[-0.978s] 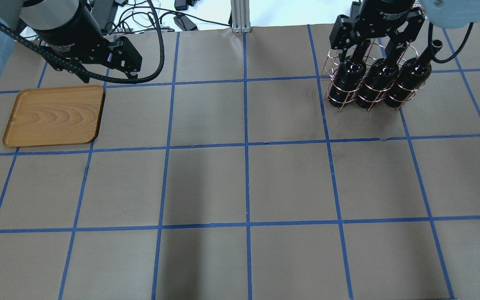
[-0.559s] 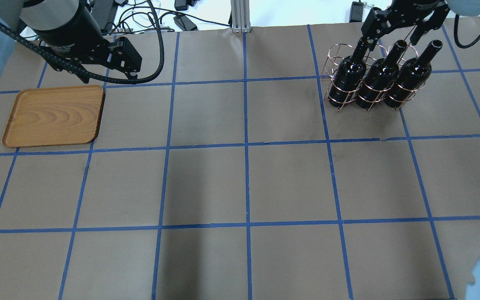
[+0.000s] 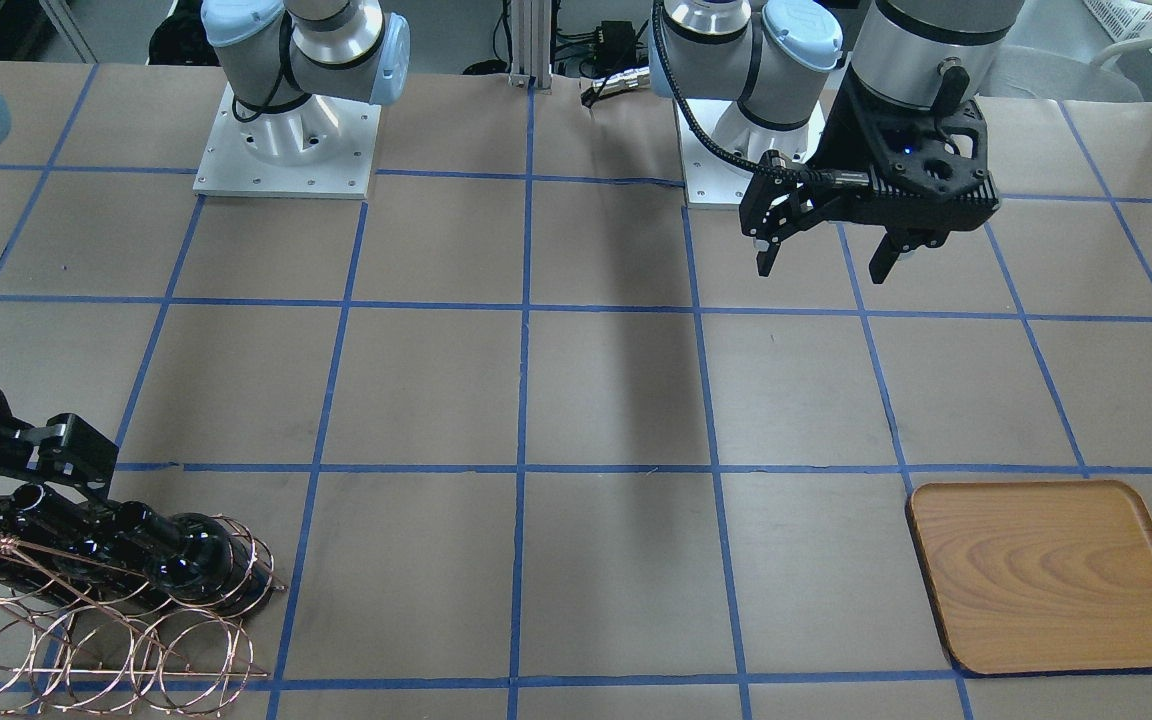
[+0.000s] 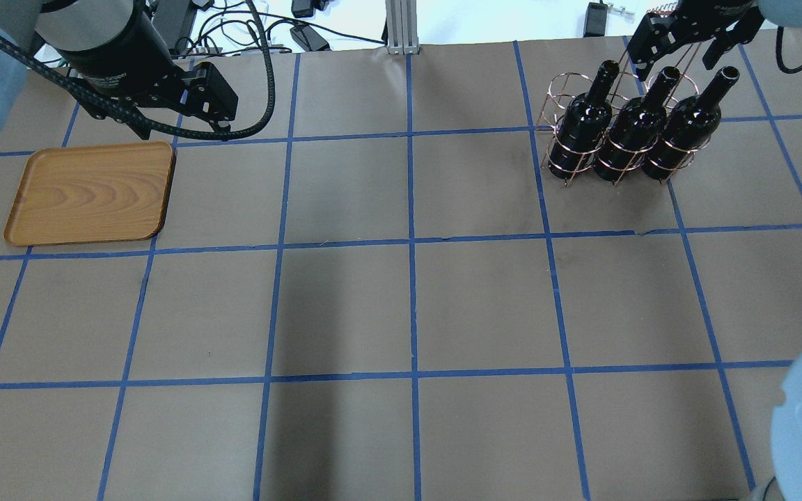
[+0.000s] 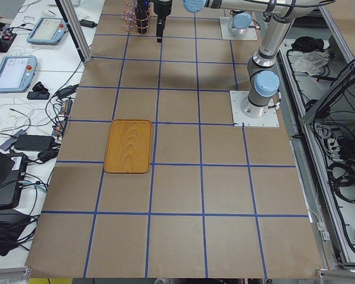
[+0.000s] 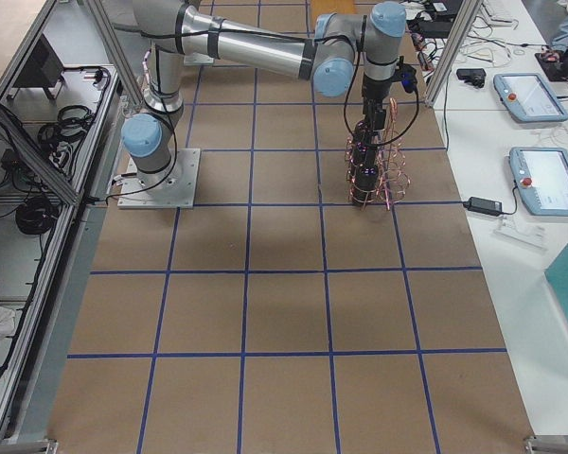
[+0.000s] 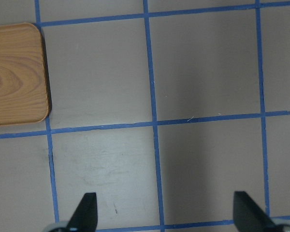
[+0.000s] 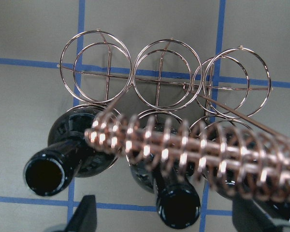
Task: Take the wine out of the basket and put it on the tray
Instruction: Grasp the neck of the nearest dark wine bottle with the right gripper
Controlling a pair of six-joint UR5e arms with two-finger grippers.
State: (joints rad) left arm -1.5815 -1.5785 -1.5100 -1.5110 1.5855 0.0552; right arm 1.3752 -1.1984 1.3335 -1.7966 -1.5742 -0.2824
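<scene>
Three near-black wine bottles (image 4: 582, 125) (image 4: 627, 129) (image 4: 683, 125) stand in the front rings of the copper wire basket (image 4: 560, 89) at the far right. My right gripper (image 4: 678, 61) is open just above the bottle necks, by the coiled handle (image 8: 193, 157). In the right wrist view its fingertips (image 8: 84, 212) stand apart on either side of the middle bottle's mouth and hold nothing. The wooden tray (image 4: 91, 193) lies empty at the far left. My left gripper (image 4: 209, 97) hangs open beside the tray's far right corner, well above the table (image 3: 826, 262).
The basket's back rings (image 8: 157, 75) hold nothing. Cables and an aluminium post (image 4: 399, 28) lie past the far table edge. Blue tape lines grid the brown table (image 4: 408, 299).
My right gripper has come down and drawn back from over the bottle necks toward the far edge, uncovering all three mouths. The left arm has not moved.
</scene>
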